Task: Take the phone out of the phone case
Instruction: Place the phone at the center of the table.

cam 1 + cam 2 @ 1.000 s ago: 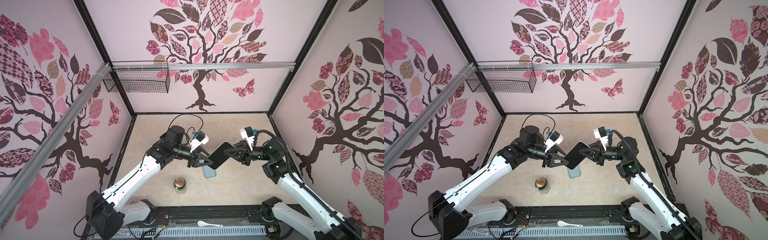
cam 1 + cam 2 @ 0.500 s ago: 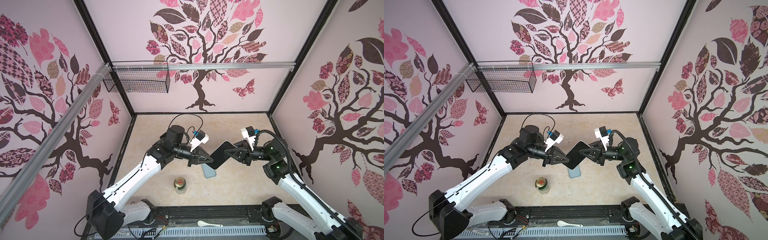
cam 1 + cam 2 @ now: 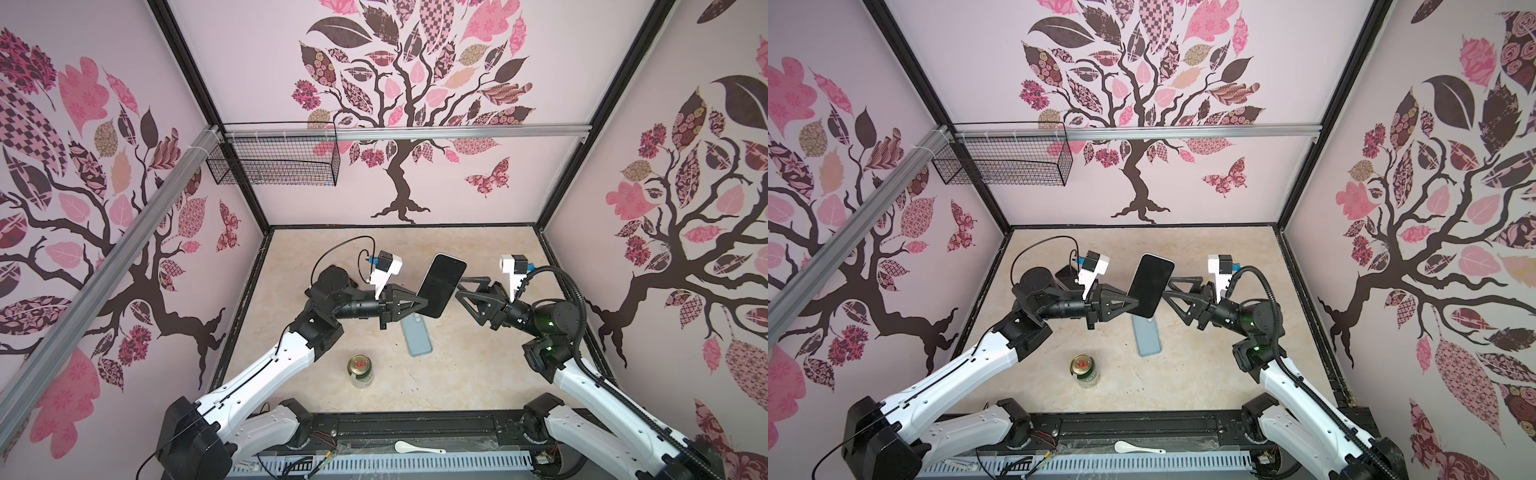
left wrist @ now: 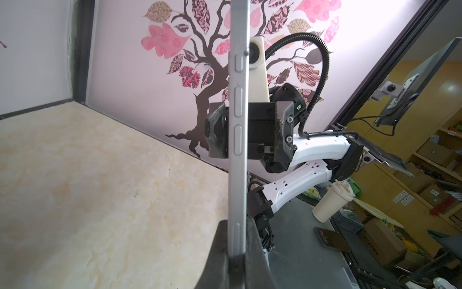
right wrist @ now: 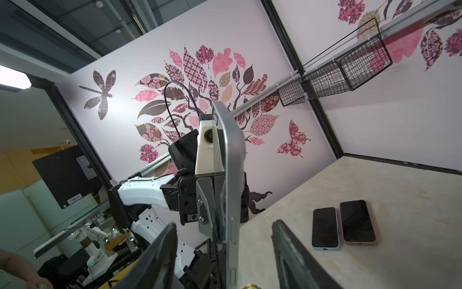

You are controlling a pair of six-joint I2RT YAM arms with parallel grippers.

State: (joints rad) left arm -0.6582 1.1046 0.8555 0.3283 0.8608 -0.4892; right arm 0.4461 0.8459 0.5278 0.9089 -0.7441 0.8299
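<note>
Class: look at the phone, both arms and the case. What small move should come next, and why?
Probably close the right jaws on the phone's edge. They stand open either side of the phone without touching it, while the left jaws are shut on its other edge. The blue case lies apart on the table below.

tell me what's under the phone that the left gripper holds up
The light blue phone case lies flat on the table below it. The phone and left gripper cover the case's far end.

left gripper (image 3: 423,306) clamped, right gripper (image 3: 459,289) spread
</note>
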